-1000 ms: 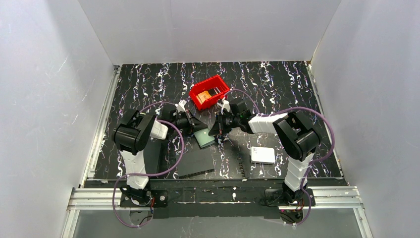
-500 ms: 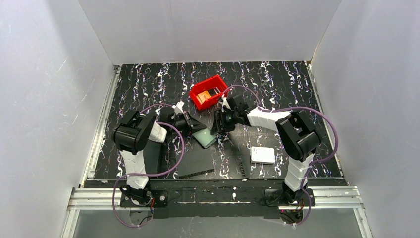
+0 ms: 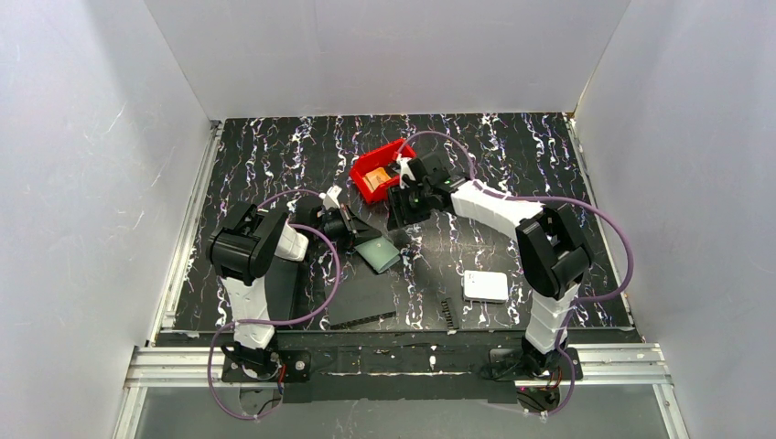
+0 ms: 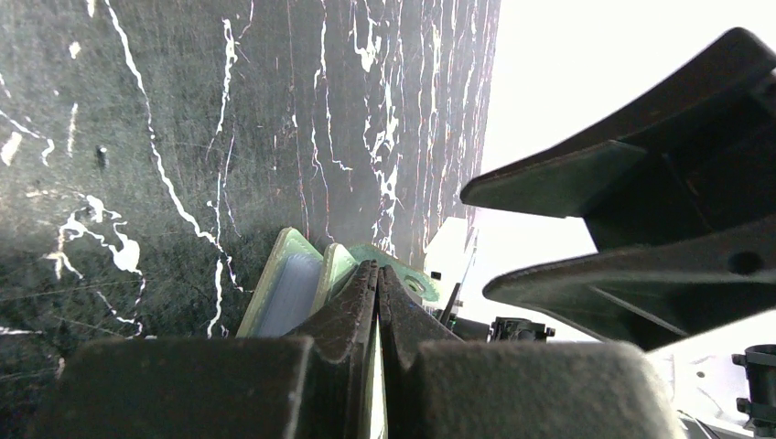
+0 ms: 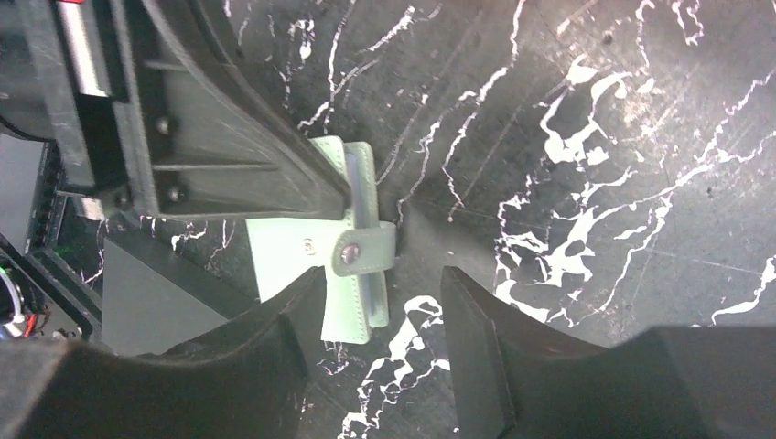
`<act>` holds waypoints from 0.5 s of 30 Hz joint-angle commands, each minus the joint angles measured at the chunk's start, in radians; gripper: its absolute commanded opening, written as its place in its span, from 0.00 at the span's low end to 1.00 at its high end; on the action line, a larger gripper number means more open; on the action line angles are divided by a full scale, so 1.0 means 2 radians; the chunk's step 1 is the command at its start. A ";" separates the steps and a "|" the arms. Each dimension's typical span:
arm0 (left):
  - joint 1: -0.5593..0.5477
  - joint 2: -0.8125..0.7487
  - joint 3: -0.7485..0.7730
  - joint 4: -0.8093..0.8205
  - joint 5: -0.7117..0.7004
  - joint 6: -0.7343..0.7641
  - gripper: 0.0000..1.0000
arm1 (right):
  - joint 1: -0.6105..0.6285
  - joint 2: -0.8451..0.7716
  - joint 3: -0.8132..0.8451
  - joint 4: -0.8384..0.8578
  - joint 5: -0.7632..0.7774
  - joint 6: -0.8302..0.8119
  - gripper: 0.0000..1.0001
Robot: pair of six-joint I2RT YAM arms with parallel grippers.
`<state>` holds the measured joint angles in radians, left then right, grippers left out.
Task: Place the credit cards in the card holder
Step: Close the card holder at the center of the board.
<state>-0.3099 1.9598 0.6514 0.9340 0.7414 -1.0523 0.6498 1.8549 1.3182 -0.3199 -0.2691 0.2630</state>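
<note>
The grey-green card holder (image 3: pixel 379 253) lies folded open on the black marbled table, its snap tab (image 5: pixel 364 249) and pale pockets (image 4: pixel 291 291) showing. My left gripper (image 3: pixel 357 230) is shut on one flap of the holder (image 4: pixel 377 267). My right gripper (image 3: pixel 400 208) hovers open above and just beyond the holder (image 5: pixel 382 297), with nothing between its fingers. An orange credit card (image 3: pixel 374 177) lies in the red bin (image 3: pixel 367 165), partly hidden by my right wrist. Whether a card sits in the holder's pockets I cannot tell.
A white rounded box (image 3: pixel 485 285) lies at the near right. Flat black rectangles (image 3: pixel 364 297) lie in front of the holder, with a thin black strip (image 3: pixel 448 312) beside them. White walls close in three sides.
My right gripper has opened and drawn back from the card holder toward the red bin. The left gripper and the holder have stayed put.
</note>
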 commanded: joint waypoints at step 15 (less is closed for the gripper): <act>-0.004 0.033 -0.023 -0.130 -0.064 0.056 0.00 | 0.062 0.038 0.087 -0.078 0.092 -0.035 0.44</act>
<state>-0.3115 1.9587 0.6567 0.9199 0.7444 -1.0462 0.7643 1.9293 1.4399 -0.4488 -0.1108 0.2173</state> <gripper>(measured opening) 0.007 0.446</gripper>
